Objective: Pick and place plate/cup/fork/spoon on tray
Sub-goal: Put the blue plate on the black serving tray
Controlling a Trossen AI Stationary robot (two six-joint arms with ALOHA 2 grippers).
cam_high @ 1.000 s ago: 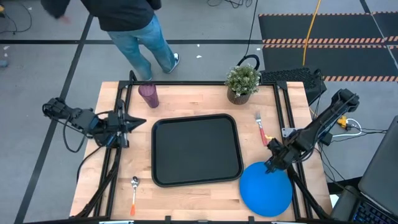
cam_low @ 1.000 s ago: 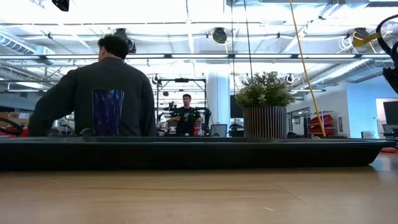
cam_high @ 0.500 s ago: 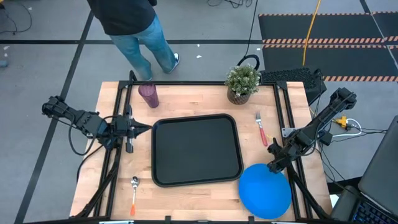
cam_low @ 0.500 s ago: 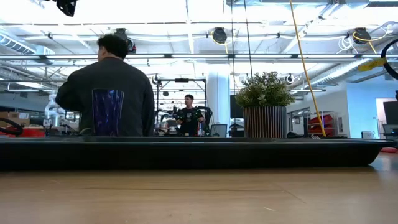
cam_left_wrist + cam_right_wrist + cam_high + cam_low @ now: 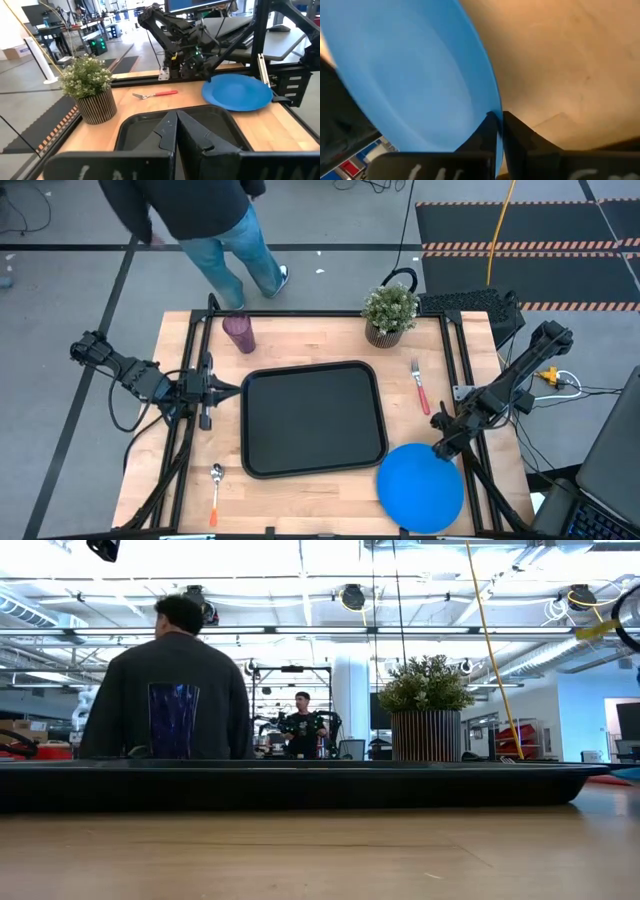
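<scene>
Right tool (image 5: pixel 498 120) is clenched on the blue plate's (image 5: pixel 420 500) rim; left tool (image 5: pixel 172 125), clenched empty, hovers beside the tray (image 5: pixel 312 420). No writing is readable.

Both arms: dark, jointed links, black cables trailing from their bases. Right gripper (image 5: pixel 499 131): two black wedge-shaped fingers. Left gripper (image 5: pixel 176 131): same dark angular fingers.

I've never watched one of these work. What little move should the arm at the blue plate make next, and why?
Probably lift the plate a little and carry it toward the tray. The right tool is shut on the plate's rim, and the plate lies beside the tray, not on it.
</scene>
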